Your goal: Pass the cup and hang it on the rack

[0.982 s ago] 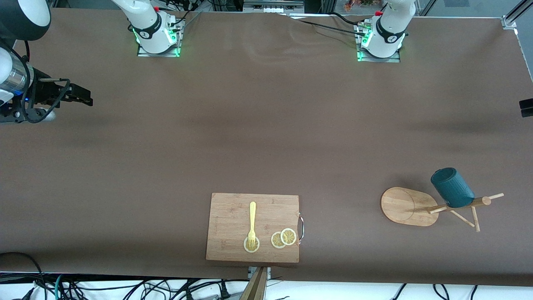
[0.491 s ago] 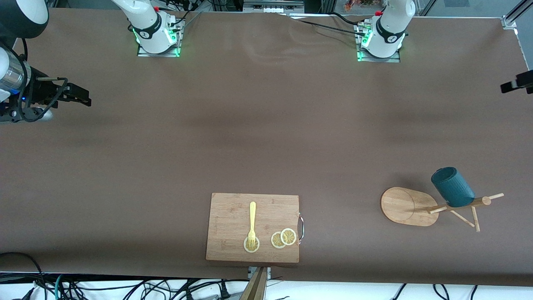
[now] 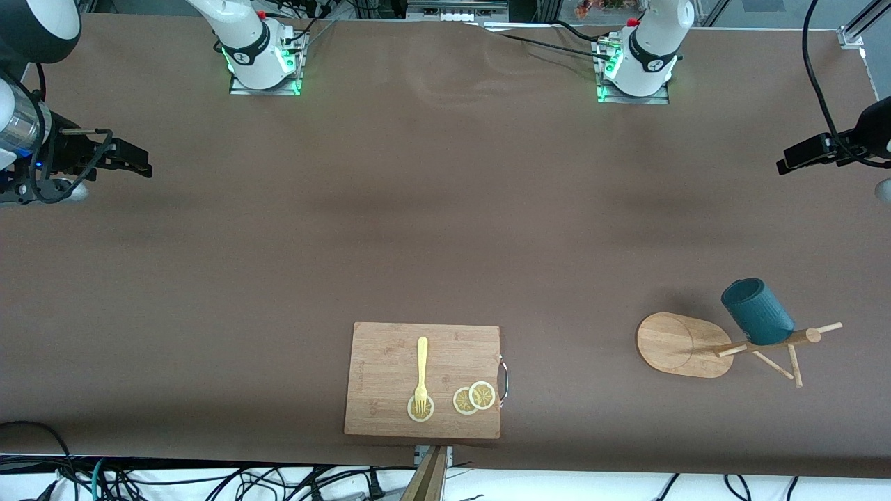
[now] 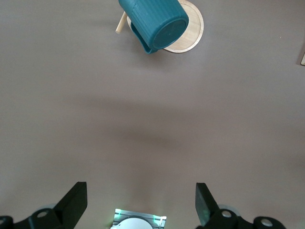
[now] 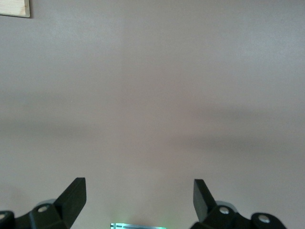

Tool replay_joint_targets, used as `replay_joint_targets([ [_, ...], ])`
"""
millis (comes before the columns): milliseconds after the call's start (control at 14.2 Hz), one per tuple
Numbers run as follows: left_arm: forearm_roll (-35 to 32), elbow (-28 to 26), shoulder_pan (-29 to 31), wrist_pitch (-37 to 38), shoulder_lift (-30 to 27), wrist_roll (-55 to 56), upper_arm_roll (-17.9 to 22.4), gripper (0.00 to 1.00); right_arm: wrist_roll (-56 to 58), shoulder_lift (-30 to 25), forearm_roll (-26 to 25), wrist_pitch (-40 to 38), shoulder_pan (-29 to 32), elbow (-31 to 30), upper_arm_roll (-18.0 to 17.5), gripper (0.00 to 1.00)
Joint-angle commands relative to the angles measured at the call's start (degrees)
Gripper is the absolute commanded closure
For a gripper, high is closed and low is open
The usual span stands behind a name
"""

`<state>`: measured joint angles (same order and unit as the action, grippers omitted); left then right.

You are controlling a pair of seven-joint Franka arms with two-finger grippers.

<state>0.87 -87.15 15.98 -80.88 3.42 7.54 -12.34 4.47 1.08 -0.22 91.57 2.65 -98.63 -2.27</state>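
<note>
From the front view, the tabletop (image 3: 445,243) is covered with a smooth brown sheet. The rack (image 3: 686,344), made of light bamboo, stands toward the left arm's end of the tabletop; it has an oval flat base, a round post and thin dowel pegs. The cup (image 3: 757,312), dark teal with fine ribs on its wall, hangs tilted on one peg. A rectangular wooden cutting board (image 3: 390,348) lies nearer to the front camera, around the middle, and it carries a yellow fork (image 3: 421,372) and round lemon slices (image 3: 473,398). The left hand (image 3: 793,161) is up in the air over the bare tabletop at the left arm's end, well apart from the rack. The right hand (image 3: 143,165) hangs over the right arm's end of the tabletop, and this arm waits.

In the left wrist view, the left hand (image 4: 140,202) shows two black fingers (image 4: 74,200) standing wide apart with nothing between them. The cup (image 4: 155,21) shows its round bottom and covers part of the base of the rack (image 4: 193,36).

In the right wrist view, the right hand (image 5: 139,198) also has its fingers (image 5: 202,195) spread apart, over plain brown cloth. A corner of the cutting board (image 5: 14,7) is at the edge.
</note>
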Motion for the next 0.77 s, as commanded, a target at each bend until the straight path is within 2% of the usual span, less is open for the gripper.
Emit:
replay_joint_targets([
  [0,-1.6,-3.9,1.4,-2.5,-3.3,0.5,-0.8,0.0,-0.2,0.0,-0.8,-1.0,-0.3,1.0,-0.2,0.01],
  [281,-1.6,-7.9,1.4,-6.9,-6.1,-0.2,-0.2,0.0,-0.2,0.0,-0.8,-1.0,-0.7,1.0,-0.2,0.01],
  [702,-0.3,-6.9,1.2,-7.1,-6.0,0.5,-0.8,0.0,-0.2,0.0,-0.8,-1.0,-0.7,1.0,-0.2,0.01],
])
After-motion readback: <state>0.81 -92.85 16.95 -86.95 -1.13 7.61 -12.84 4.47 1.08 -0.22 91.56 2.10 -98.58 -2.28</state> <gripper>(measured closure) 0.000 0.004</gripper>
